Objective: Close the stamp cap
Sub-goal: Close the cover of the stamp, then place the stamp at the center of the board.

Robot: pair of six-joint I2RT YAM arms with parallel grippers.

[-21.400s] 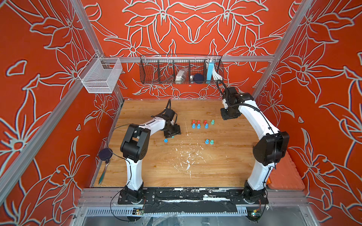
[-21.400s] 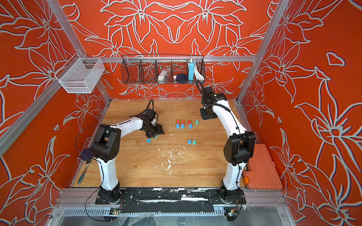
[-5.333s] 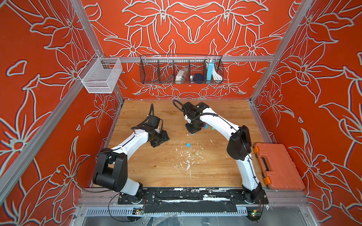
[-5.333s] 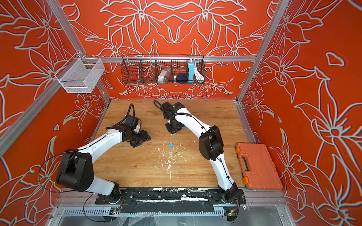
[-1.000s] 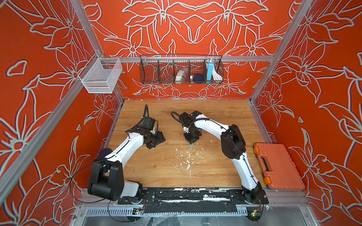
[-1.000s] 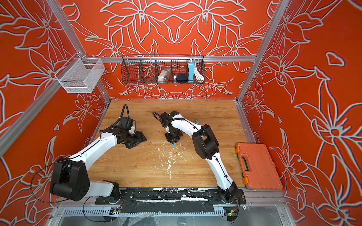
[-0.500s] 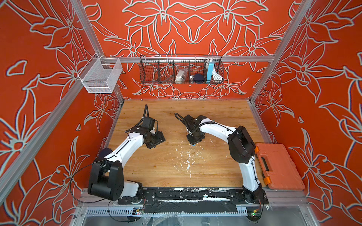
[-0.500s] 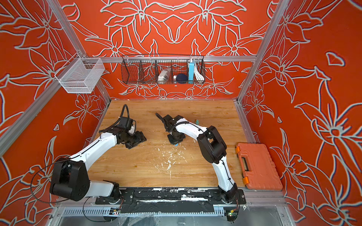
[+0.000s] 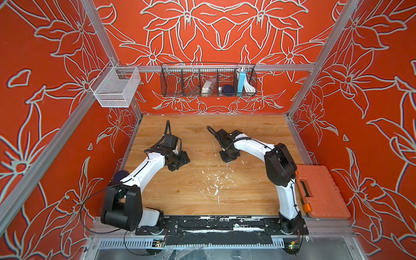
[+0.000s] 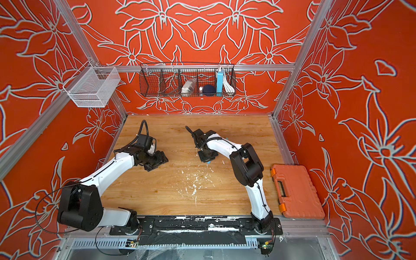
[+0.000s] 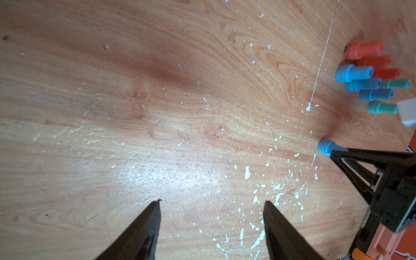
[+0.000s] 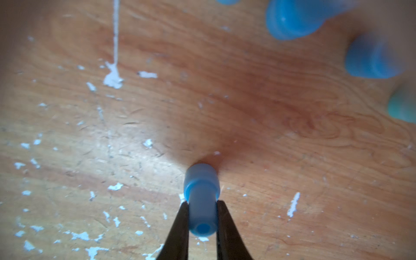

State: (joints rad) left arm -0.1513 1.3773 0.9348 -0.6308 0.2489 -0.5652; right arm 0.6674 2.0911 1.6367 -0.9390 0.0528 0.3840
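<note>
Two claws over the tabletop [image 9: 202,193]. Left claw [image 11: 211,202]: fingers apart, nothing between them, hanging above bare, flecked wood, well apart from the work. Toward the middle, the blue stamp [image 12: 201,182] is held upright just off the tabletop, wide end down, narrow stem up. Right claw [image 12: 202,202]: clamped on that stem from both sides, pointing down; in both top views it hides nearly all of the stamp. Whether the cap is fully seated cannot be told; no gap shows at the collar. Judgement: the closing push is over and the stamp is being carried back toward the others. Risks: (1) the stem is slim and smooth, so it may slide through the fingers on the way; (2) a crooked set-down could tip the stamp, with the left claw too far off to steady it; (3) a loose cap could drop off on the way. Further right, a cluster of red, blue and green stamps [image 11: 369,76] stands near; a sideways retreat could knock them over. Orange case [image 9: 319,191] at the right edge, clear.
</note>
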